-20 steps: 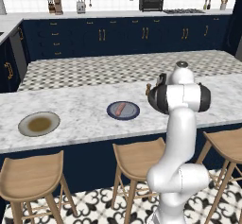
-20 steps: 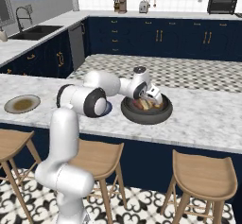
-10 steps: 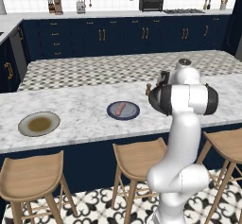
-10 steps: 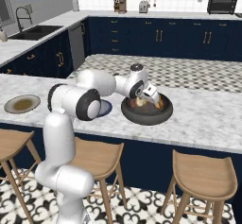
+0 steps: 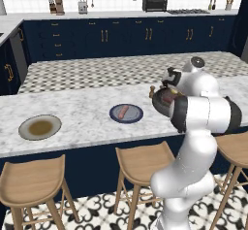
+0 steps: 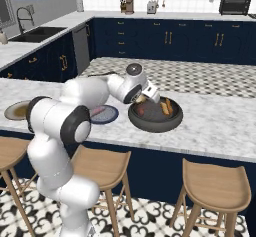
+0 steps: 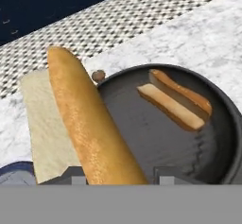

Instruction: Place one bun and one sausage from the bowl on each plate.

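Observation:
My gripper (image 7: 120, 176) is shut on a long golden-tan bun (image 7: 90, 124), held above the left rim of the dark bowl (image 7: 142, 142). Another split bun (image 7: 175, 100) lies inside the bowl. From the right base view the gripper (image 6: 145, 101) hovers at the bowl's (image 6: 150, 126) left edge, with buns (image 6: 166, 107) inside it. The dark blue plate (image 5: 137, 115) carries one sausage (image 5: 123, 111); it sits just left of the bowl (image 6: 107, 115). The beige plate (image 5: 26, 129) with its brown centre lies bare, far left on the counter.
A small brown object (image 7: 98, 75) stands just outside the bowl's far rim. The marble counter edge runs in front of the plates, with wooden stools (image 5: 140, 161) below it. My own arm (image 5: 203, 112) hides most of the bowl in the left base view.
The jaws have closed from wide open onto the bun. The hand has risen and moved left to the bowl's left edge; the plates have not moved.

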